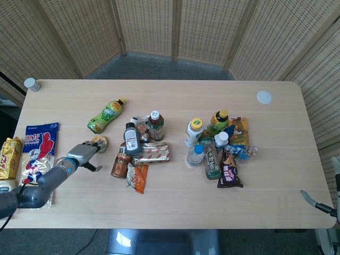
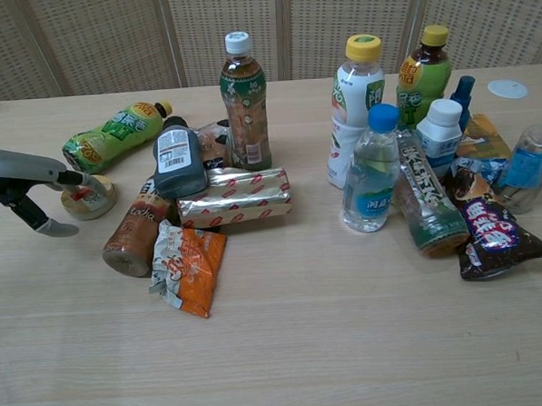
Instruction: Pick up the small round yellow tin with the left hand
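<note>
Chest view: left hand [image 2: 35, 183] over yellow tin [image 2: 90, 199].

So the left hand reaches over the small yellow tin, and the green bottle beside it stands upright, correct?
Not quite. The left hand does reach over the small yellow tin, but the green bottle lies on its side, as the chest view shows.

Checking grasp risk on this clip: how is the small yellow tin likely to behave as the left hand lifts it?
The yellow tin looks rigid, low and flat-bottomed, so it probably won't tip or roll. Its small size suggests it is light and may slide under the left hand. The green bottle lies close behind, so a push might nudge it.
</note>
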You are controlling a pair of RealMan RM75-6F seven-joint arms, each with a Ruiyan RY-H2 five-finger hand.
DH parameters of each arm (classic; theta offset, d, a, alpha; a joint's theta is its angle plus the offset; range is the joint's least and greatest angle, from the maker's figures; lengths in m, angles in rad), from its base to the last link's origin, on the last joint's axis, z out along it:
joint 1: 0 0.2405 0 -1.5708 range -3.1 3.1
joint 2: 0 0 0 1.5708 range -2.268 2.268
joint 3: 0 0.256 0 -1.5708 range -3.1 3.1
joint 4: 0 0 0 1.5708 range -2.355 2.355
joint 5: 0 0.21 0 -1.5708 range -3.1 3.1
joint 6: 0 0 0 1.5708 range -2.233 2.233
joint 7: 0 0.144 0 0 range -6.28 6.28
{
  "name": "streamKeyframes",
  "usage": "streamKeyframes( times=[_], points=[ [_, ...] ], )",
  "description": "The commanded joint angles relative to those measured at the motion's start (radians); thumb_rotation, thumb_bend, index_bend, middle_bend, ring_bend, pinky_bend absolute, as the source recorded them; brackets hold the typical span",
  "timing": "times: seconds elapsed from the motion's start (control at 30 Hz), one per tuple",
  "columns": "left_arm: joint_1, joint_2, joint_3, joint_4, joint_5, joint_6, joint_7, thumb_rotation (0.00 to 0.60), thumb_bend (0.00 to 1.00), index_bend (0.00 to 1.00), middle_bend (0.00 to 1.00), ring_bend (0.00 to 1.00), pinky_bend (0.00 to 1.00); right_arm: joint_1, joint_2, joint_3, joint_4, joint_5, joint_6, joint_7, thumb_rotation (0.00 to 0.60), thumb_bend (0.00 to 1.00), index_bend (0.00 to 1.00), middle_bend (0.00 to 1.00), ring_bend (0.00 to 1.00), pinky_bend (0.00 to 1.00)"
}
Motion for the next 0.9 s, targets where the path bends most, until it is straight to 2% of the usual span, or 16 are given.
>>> streamKeyframes(
  times=[0.03, 0.23, 0.43, 0.6, 0.77, 0.9],
  points=[
    [0.009, 0.029, 0.001, -0.053, 0.037, -0.003, -0.029, 0.400, 0.40, 0.00, 0.00, 0.00, 0.00, -0.001, -0.001, 0.001, 0.001, -0.001, 0.001, 0.002, 0.277, 0.15, 0.00, 0.00, 0.00, 0.00],
    [0.040, 0.093, -0.003, -0.158, 0.134, -0.007, -0.081, 0.399, 0.40, 0.00, 0.04, 0.00, 0.00, -0.001, -0.003, 0.003, 0.002, -0.007, 0.006, 0.004, 0.283, 0.15, 0.00, 0.00, 0.00, 0.00],
    [0.093, 0.130, -0.029, -0.212, 0.250, 0.076, -0.130, 0.402, 0.40, 0.00, 0.04, 0.00, 0.00, 0.002, -0.005, 0.005, 0.001, -0.011, 0.002, 0.003, 0.283, 0.15, 0.00, 0.00, 0.00, 0.00],
    [0.130, 0.113, -0.038, -0.180, 0.321, 0.174, -0.124, 0.409, 0.40, 0.00, 0.01, 0.00, 0.00, 0.000, -0.008, 0.005, 0.002, -0.010, 0.002, 0.004, 0.281, 0.15, 0.00, 0.00, 0.00, 0.00],
    [0.142, 0.064, -0.039, -0.116, 0.319, 0.226, -0.085, 0.513, 0.40, 0.00, 0.00, 0.00, 0.00, -0.001, -0.007, 0.006, 0.003, -0.008, 0.002, 0.006, 0.282, 0.15, 0.00, 0.00, 0.00, 0.00],
    [0.131, 0.023, -0.040, -0.059, 0.283, 0.219, -0.052, 0.530, 0.40, 0.00, 0.00, 0.00, 0.00, -0.003, -0.006, 0.007, 0.003, -0.007, 0.004, 0.007, 0.285, 0.15, 0.00, 0.00, 0.00, 0.00]
  ],
)
